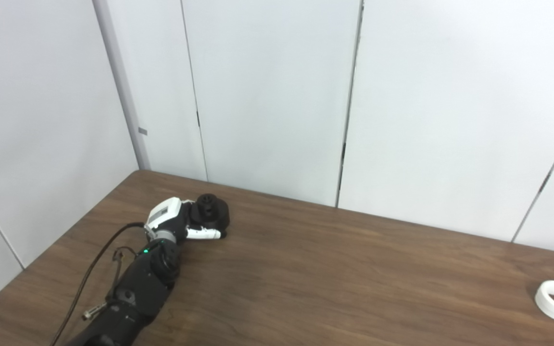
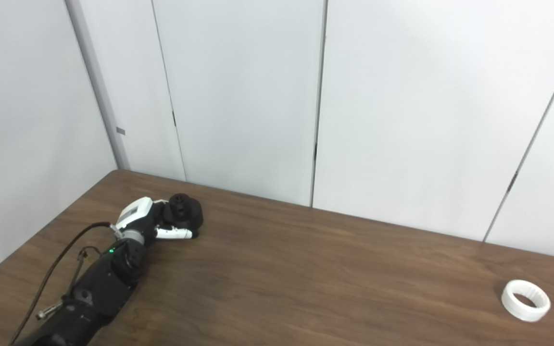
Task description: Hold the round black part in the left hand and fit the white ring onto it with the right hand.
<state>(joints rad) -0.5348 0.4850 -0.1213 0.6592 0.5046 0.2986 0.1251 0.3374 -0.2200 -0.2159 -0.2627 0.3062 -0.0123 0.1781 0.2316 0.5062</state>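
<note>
The left hand (image 1: 176,222) is seen stretched out over the brown worktop (image 1: 306,278), its arm entering from the lower left corner. The round black part (image 1: 211,209) is met at the far left of the worktop, close to the white wall panels (image 1: 267,96), and it is still resting on the wood. The fingers (image 1: 204,234) are wrapped partway round it: a white-tipped one is laid along the near side of the part, touching its base, while the black palm is pressed against its left flank. Whether the grip is fully closed cannot be told, as the far side of the part is hidden.

A dark cable (image 1: 92,269) is seen trailing from the wrist back along the forearm, and a small green light is lit just behind the wrist.

The white ring (image 2: 525,300) is found well apart from the black part, far off to its right and nearer the front edge of the worktop. It lies flat, open side up, touched by nothing.

The right hand is not seen in either view.
</note>
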